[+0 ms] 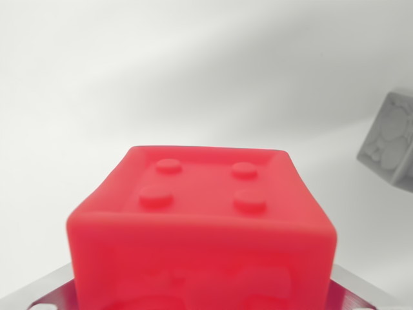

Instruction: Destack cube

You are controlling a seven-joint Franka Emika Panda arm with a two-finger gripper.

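Metal parts of the gripper (206,298), brushed and silver-grey, show only as two flat pieces at the bottom edge of the wrist view, one at lower left with small holes and one at lower right. Between them sits the red plastic cube with four round studs (201,242), which fills the lower middle of the frame and hides the fingertips completely. The red cube lies directly between the two metal pieces and appears to touch them on both sides, yet whether the jaws actually press on it cannot be told from this view, since the contact surfaces are covered and the near face is blurred. The cube's upper face is turned toward the top of the frame; it carries a shallow raised rim and the four studs in a two-by-two pattern. Its front face is out of focus, with faint rounded recesses visible near the bottom edge.

Farther out, at the right edge of the frame, a grey plastic cube with round recesses (391,142) stands tilted in the picture and is partly cut off by the border. It is well apart from the red cube. A plain white surface (129,84) with soft grey shadows fills the rest of the view.
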